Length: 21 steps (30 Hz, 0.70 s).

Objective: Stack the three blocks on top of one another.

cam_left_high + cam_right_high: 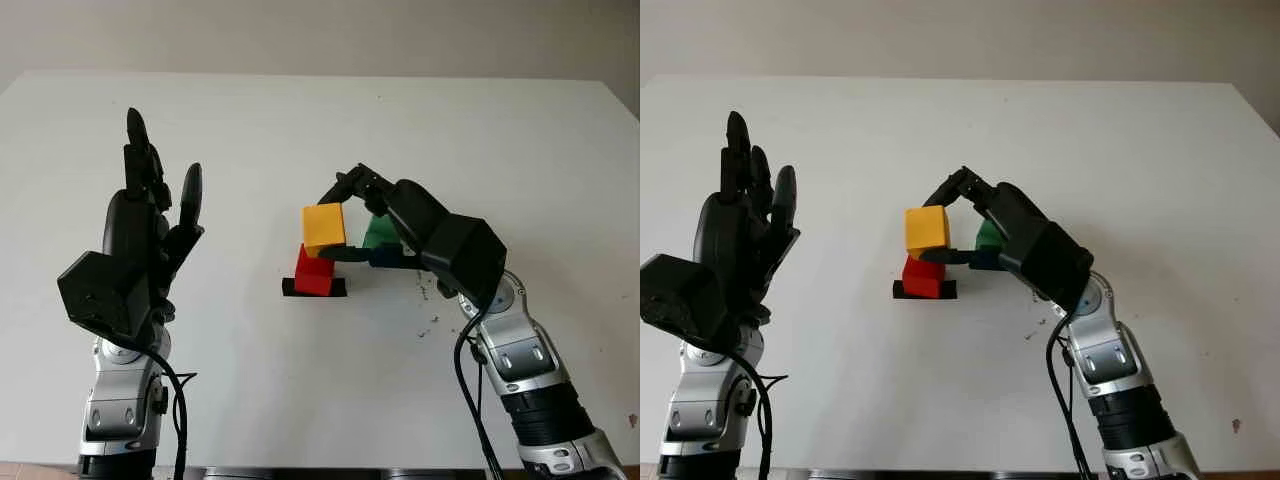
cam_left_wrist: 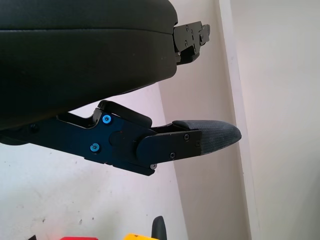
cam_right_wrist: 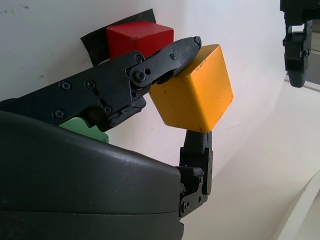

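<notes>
1. Right wrist view: the right hand (image 3: 192, 95) is clenched on the yellow block (image 3: 192, 95), one finger (image 3: 170, 55) laid over the block's upper face and another pressing from below.
2. Just beyond the hand's fingertips, the yellow block hangs a little above and beside the red block (image 1: 315, 271); whether the two touch cannot be told.
3. That red block sits on a black patch (image 1: 314, 288) on the white table (image 1: 300, 130).
4. Tucked against the palm side of the right hand, behind its fingers, is the green block (image 1: 380, 233), standing on the table.
5. Raised upright and well apart from the blocks, the left hand (image 1: 145, 240) is open and holds nothing.
</notes>
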Motion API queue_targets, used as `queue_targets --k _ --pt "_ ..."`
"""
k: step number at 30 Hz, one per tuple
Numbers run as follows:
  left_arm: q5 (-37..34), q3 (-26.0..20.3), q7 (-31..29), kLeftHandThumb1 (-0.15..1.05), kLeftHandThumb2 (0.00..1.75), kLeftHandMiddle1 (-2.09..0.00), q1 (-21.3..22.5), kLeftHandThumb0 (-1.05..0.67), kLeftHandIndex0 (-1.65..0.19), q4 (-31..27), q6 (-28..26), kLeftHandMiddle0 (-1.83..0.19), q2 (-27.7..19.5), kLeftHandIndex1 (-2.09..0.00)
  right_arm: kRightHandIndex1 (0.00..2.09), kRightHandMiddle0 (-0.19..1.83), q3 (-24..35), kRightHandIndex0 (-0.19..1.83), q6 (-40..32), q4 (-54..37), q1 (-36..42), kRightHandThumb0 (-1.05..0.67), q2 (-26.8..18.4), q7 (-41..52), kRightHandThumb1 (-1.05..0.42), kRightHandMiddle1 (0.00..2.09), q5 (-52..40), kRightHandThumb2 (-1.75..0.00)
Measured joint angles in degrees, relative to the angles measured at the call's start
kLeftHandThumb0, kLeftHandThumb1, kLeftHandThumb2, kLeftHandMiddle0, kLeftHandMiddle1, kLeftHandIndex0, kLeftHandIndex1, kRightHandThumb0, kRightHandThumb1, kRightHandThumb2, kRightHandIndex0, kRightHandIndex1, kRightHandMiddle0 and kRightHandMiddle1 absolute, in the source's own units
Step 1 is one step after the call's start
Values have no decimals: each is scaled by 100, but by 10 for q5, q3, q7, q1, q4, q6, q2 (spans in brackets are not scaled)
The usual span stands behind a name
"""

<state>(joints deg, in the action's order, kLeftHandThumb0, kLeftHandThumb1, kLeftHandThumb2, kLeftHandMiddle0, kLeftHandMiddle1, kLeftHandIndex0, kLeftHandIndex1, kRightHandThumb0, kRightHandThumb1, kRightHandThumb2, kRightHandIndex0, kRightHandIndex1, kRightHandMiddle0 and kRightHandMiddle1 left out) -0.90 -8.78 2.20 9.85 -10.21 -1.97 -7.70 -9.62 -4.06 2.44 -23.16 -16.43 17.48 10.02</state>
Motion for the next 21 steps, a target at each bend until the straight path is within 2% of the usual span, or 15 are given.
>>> queue_targets --k 21 --pt "5 0 -3 105 51 0 -3 -65 19 1 9 19 0 0 6 22 -20 19 2 0 15 -46 12 -19 -99 168 44 -6"
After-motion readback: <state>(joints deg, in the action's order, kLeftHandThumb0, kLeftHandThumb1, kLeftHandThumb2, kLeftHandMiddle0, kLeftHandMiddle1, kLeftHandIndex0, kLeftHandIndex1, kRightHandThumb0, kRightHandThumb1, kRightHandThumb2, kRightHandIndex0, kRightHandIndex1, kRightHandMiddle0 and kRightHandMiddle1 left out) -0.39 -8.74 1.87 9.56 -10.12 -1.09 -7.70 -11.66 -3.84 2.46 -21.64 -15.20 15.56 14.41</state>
